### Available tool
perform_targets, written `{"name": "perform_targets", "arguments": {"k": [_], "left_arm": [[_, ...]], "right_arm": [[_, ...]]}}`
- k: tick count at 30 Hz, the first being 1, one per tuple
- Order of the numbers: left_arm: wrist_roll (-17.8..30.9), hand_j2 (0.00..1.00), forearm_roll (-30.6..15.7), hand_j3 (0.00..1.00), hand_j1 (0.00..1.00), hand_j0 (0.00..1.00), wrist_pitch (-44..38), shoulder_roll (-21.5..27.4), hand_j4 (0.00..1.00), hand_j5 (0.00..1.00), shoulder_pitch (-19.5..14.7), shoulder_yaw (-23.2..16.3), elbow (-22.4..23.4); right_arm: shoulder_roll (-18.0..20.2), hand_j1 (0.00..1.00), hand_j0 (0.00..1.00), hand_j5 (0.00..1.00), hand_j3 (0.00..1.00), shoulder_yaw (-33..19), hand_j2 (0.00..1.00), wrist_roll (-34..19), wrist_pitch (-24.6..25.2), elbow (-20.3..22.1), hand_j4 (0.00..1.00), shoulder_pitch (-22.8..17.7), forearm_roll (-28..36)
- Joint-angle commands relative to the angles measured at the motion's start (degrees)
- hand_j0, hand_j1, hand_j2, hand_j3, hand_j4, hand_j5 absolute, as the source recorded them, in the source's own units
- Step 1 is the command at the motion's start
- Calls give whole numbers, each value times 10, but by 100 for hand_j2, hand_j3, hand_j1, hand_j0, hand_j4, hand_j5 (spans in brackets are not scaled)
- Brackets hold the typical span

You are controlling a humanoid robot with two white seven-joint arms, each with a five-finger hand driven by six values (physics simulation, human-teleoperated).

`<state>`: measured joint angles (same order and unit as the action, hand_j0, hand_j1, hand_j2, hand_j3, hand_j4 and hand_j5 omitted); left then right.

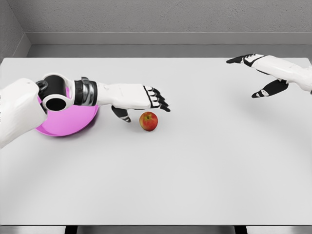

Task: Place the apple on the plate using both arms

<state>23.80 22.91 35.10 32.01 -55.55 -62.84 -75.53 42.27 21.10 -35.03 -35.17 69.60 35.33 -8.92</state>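
Evidently the reach for the apple is in hand, the grasp not yet made.
The apple is seen on the white table, just right of the pink plate, apart from it. The left hand is held just above and left of the apple, fingers extended, thumb hanging down, nothing gripped. The right hand is held well apart, far right of the apple, fingers spread and empty. Next, closure around the fruit is called for. Being round, the apple has no marked long axis; its stem end appears turned upward.
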Motion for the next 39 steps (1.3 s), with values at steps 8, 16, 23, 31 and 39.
{"name": "perform_targets", "arguments": {"k": [8,16,23,31,39], "left_arm": [[-1,89,3,89,89,89,-1,-5,89,89,1,-17,4],[0,89,5,89,89,89,-1,-5,89,89,3,-18,7],[0,90,21,90,90,90,-1,-26,90,90,4,-22,25],[0,90,22,90,90,90,-1,-30,90,90,4,-29,30],[0,90,28,90,90,90,-1,-35,90,90,3,-39,30]], "right_arm": [[1,100,100,100,100,0,100,0,2,2,100,-1,5],[1,100,100,100,100,0,100,0,2,3,100,-1,4],[2,100,100,100,100,0,100,0,2,3,100,-1,5],[1,100,100,100,100,0,100,0,2,3,100,-1,5],[2,100,100,100,100,0,100,0,2,3,100,-1,5]]}}
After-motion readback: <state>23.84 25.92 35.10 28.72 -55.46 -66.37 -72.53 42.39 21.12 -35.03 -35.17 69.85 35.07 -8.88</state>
